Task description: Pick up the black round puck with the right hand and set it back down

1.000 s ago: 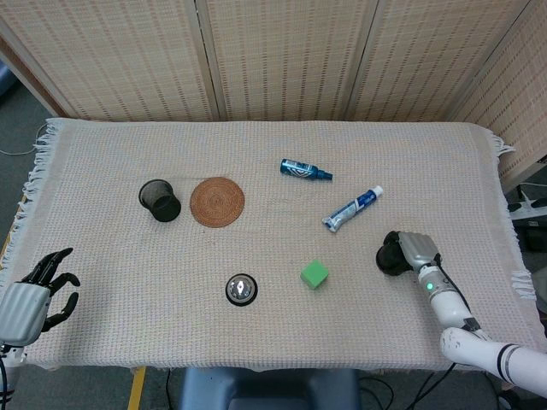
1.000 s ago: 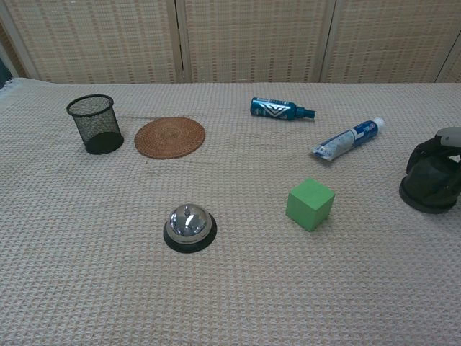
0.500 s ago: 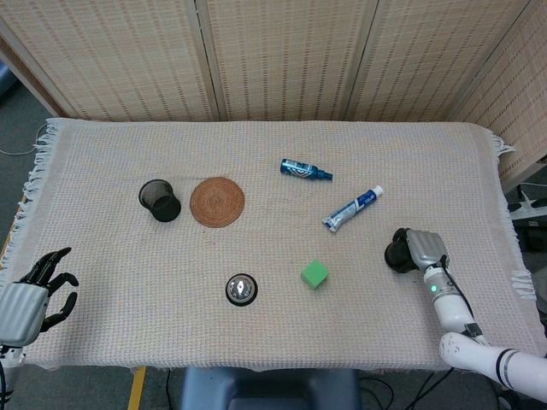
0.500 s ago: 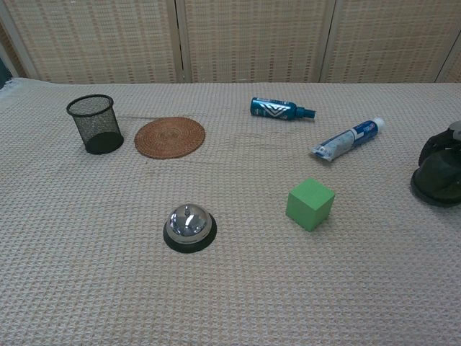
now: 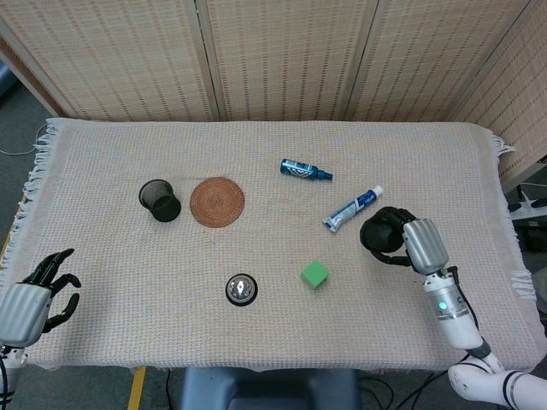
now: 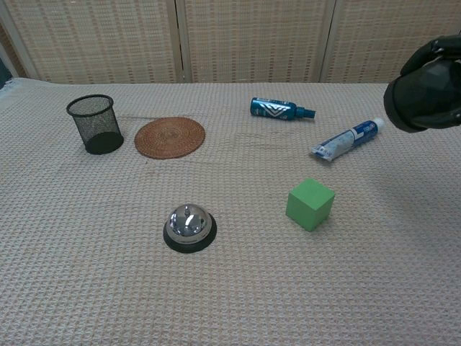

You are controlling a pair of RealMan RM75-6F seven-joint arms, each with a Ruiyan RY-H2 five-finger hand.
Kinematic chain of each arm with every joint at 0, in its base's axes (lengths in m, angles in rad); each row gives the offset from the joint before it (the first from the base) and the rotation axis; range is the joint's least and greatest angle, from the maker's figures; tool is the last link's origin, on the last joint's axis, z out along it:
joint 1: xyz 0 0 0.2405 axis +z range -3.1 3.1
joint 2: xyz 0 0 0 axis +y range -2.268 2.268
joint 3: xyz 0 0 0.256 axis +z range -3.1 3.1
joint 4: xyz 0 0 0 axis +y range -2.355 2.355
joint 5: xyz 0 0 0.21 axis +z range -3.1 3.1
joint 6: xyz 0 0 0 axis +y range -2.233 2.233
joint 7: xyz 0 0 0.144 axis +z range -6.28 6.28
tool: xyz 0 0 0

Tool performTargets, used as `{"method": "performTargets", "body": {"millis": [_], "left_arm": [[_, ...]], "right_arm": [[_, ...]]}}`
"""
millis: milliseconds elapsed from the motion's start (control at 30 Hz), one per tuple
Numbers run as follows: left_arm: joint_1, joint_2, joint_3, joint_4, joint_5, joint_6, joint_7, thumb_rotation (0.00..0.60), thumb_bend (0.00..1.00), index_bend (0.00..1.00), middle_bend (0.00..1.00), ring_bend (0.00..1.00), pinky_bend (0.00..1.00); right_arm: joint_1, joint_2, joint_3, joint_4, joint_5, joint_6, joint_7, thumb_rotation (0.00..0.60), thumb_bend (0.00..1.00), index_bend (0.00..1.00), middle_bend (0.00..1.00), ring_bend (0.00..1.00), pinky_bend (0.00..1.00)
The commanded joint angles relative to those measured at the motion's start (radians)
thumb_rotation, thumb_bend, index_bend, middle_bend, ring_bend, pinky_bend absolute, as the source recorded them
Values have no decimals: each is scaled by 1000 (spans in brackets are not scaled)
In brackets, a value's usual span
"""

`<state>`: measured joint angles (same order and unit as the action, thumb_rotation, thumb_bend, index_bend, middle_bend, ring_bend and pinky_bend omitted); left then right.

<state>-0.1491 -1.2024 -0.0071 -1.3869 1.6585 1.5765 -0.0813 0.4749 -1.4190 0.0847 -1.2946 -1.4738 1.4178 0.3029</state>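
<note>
We see the table (image 5: 102,171) under its woven cloth, and above its right edge our right hand (image 5: 402,239) wraps its dark fingers around the puck (image 6: 421,97), holding it clear of the cloth, probably so it can go straight back down. Our left hand (image 5: 34,295) idles, fingers spread and empty, off the front left corner.

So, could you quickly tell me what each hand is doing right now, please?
Left hand: open, holding nothing.
Right hand: holding the puck, lifted.
</note>
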Motion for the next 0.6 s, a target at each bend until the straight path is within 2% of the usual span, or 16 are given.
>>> {"method": "performTargets", "body": {"millis": [33, 100, 200, 267, 333, 433, 500, 567, 600], "left_arm": [[0, 0, 1, 0, 0, -1, 1, 600, 422, 500, 104, 136, 520], [-1, -1, 1, -1, 0, -4, 2, 600, 422, 500, 104, 136, 520], [-2, -1, 2, -1, -2, -9, 5, 600, 421, 499, 104, 136, 520], [-3, 0, 2, -3, -5, -13, 7, 600, 422, 498, 104, 136, 520], [-2, 1, 1, -6, -6, -12, 8, 600, 422, 498, 104, 136, 520], [-1, 2, 1, -7, -7, -12, 8, 600, 421, 497, 104, 136, 520], [-2, 2, 2, -7, -7, -14, 8, 600, 421, 498, 105, 136, 520], [-3, 2, 2, -8, -8, -18, 9, 600, 421, 499, 104, 136, 520], [-4, 2, 3, -9, -8, -20, 9, 600, 421, 499, 104, 136, 520]], "right_arm": [[-44, 14, -27, 26, -57, 7, 44, 600, 192, 696, 565, 684, 853], [-42, 33, -30, 13, -57, -14, 16, 600, 192, 698, 566, 684, 855], [-45, 52, -37, 2, -26, -67, -103, 600, 192, 702, 569, 687, 868], [-49, 92, -36, -74, 68, -160, -247, 600, 192, 704, 574, 694, 874], [-45, 149, -26, -188, 210, -259, -419, 600, 192, 704, 577, 695, 876], [-32, 176, 1, -278, 363, -300, -590, 600, 192, 704, 577, 696, 876], [-31, 157, 16, -276, 358, -279, -592, 600, 192, 700, 577, 692, 876], [-38, 120, 27, -234, 258, -238, -466, 600, 192, 681, 576, 678, 867], [-42, 94, 27, -190, 165, -199, -342, 600, 192, 667, 576, 666, 857]]}}
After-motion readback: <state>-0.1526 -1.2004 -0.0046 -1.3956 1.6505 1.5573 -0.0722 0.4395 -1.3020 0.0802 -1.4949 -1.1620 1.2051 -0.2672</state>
